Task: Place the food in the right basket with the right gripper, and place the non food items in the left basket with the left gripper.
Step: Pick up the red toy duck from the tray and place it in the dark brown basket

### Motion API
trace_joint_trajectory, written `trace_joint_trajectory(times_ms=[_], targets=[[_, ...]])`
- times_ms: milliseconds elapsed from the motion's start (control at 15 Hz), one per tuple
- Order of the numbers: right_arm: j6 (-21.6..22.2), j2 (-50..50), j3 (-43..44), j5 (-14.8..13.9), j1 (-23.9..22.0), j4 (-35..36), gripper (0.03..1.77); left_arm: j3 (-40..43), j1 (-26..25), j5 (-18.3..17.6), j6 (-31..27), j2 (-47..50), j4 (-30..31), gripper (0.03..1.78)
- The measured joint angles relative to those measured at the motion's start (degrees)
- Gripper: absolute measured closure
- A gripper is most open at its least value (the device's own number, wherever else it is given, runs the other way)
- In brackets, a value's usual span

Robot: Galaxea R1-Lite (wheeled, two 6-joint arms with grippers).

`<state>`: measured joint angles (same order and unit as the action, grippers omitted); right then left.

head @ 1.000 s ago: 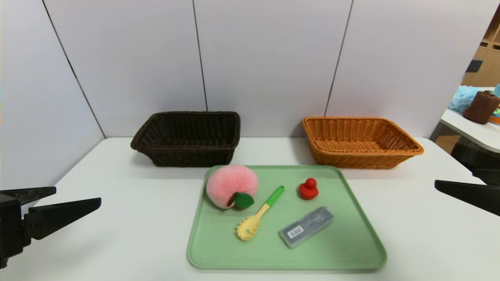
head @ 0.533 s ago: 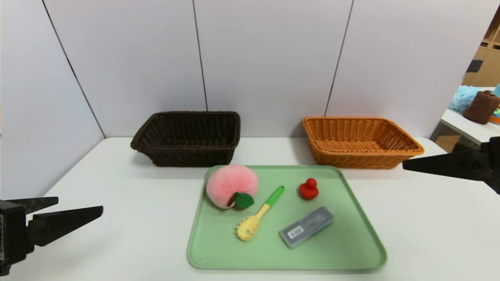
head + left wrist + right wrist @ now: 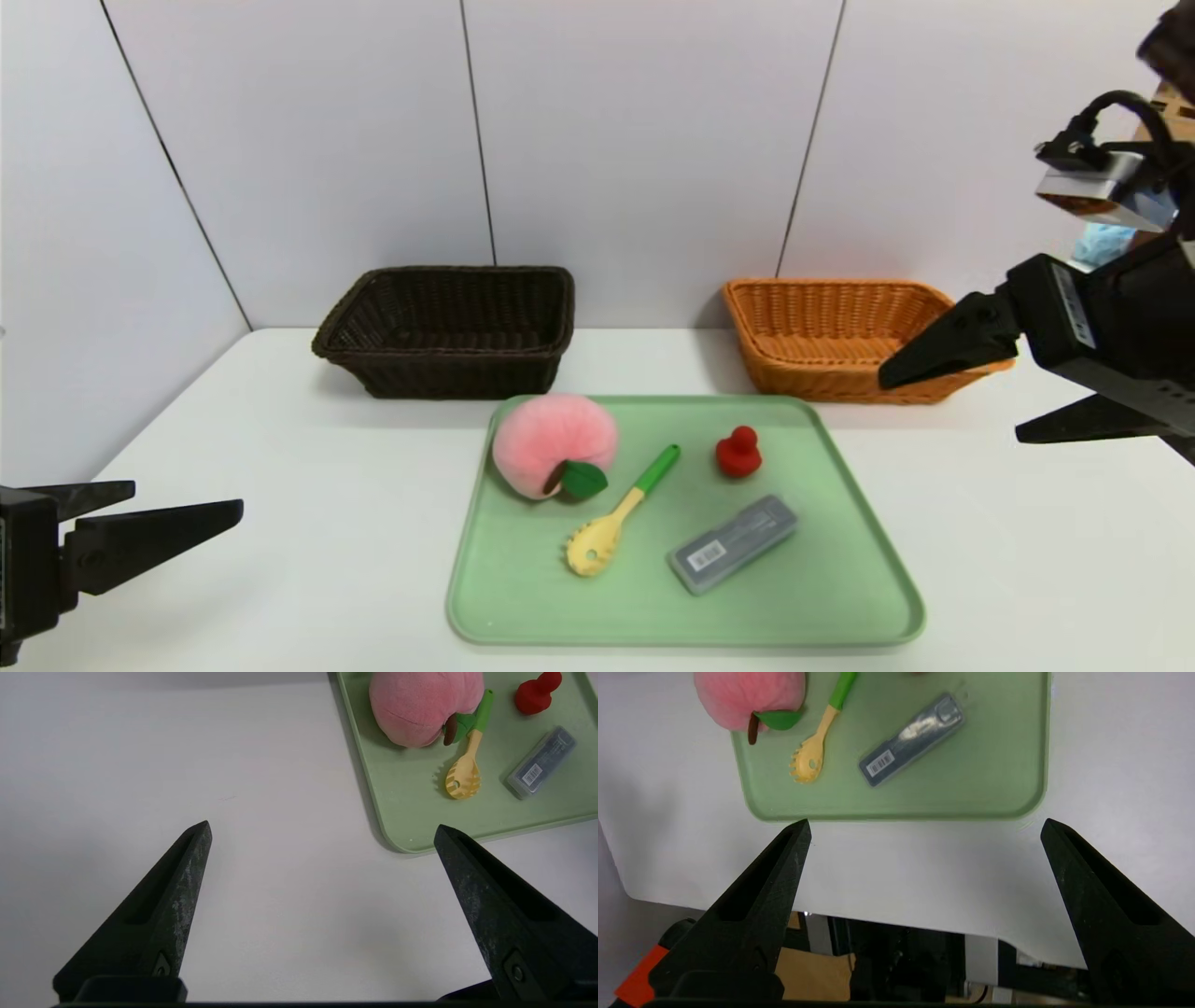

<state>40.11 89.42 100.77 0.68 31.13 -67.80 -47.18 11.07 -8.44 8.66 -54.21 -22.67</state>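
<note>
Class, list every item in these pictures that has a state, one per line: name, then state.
plush peach: on tray, ungrasped
red duck: upright on tray
pasta spoon: flat on tray
grey case: shut, flat
dark basket: empty
orange basket: empty
left gripper: open, empty
right gripper: open, empty

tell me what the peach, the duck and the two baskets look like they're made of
Peach: plush fabric, fuzzy matte nap, felt-like leaf. Duck: likely rubber or soft plastic, smooth, matte red, moulded in one piece. Dark basket and orange basket: woven wicker, maybe plastic rattan; the strands look even.
</note>
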Motion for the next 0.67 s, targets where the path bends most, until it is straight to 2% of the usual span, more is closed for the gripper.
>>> trace_joint_trajectory(times_ms=[133,267,467,667], targets=[[2.47,4.99,5.18,1.0,0.48,-5.64,0.1,0.11,0.0,-0.02,-0.01,0.05,0.05,0.12],[3.9,9.51,9.11,2.21,0.67,-8.18,0.1,0.32,0.01,-0.02,0.11,0.22,0.07,0.12],[6.11,14.6,11.08,2.62,0.69,-6.4,0.1,0.43,0.0,-0.02,0.16,0.55,-0.41,0.12],[6.36,18.71,11.64,2.6,0.11,-2.67,0.1,0.29,0.0,-0.05,0.1,0.66,-0.56,0.12]])
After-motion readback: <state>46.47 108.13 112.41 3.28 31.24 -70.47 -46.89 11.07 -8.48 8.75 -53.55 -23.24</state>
